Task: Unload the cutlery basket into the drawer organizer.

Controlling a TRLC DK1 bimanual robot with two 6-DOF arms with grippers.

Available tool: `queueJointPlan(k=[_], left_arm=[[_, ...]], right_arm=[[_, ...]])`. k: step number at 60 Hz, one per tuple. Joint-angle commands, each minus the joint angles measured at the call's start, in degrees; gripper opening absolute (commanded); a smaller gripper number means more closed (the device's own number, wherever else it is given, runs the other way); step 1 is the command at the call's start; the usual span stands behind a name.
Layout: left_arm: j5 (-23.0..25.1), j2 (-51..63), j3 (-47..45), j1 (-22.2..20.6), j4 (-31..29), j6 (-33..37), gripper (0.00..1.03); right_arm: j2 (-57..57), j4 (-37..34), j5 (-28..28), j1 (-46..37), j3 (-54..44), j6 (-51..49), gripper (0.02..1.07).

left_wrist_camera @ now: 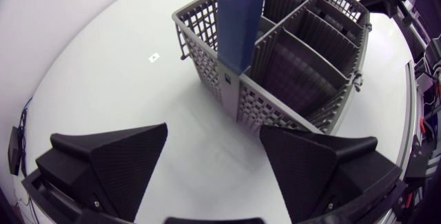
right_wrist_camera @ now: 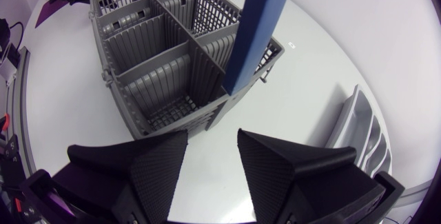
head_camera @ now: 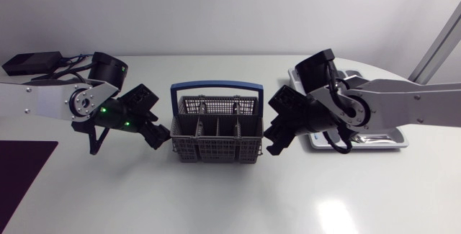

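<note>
As the cutlery basket (head_camera: pixel 215 135) stands upright at the middle of the table (head_camera: pixel 230 198), both arms flank it, one at each short end. The basket is grey and lattice-walled, divided into several compartments, with a blue handle (head_camera: pixel 216 86) arching over it from end to end.

The left gripper (head_camera: pixel 155 136) sits low, just beside the basket's left end. The left wrist view shows its two fingers (left_wrist_camera: pixel 124 158) set well apart with only bare table between them. The basket's end wall stands a little ahead of them, untouched.

The right gripper (head_camera: pixel 276 137) sits likewise at the basket's right end. Its fingers (right_wrist_camera: pixel 275 165) stand apart with a narrower gap and hold nothing. The basket's near corner lies just ahead of them; contact cannot be confirmed from any view.

The drawer organizer (head_camera: pixel 389 140), a pale tray with long compartments, lies on the table to the right of the basket and well apart from it. In the head view the right arm's links cover most of it. In the right wrist view it shows beside the gripper, on the side away from the basket. Silver cutlery can be made out in one of its compartments.

A dark purple mat (head_camera: pixel 21 173) lies at the table's left edge, apart from the left arm.
</note>
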Motion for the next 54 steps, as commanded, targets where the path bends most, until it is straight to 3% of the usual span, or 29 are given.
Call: queueJointPlan(k=[1,25,54], left_arm=[[1.91,1.58,2.83,-1.53,1.37,0.04,0.95],[1.65,1.93,2.04,-6.18,1.28,-0.23,0.95],[0.42,3.16,3.71,-5.66,1.28,-0.49,0.95]], right_arm=[[2.03,0.43,-1.18,1.73,1.77,2.10,0.57],[3.17,1.31,-1.26,-2.31,2.65,1.13,0.57],[1.42,1.22,-1.53,-0.29,1.06,1.49,0.57]])
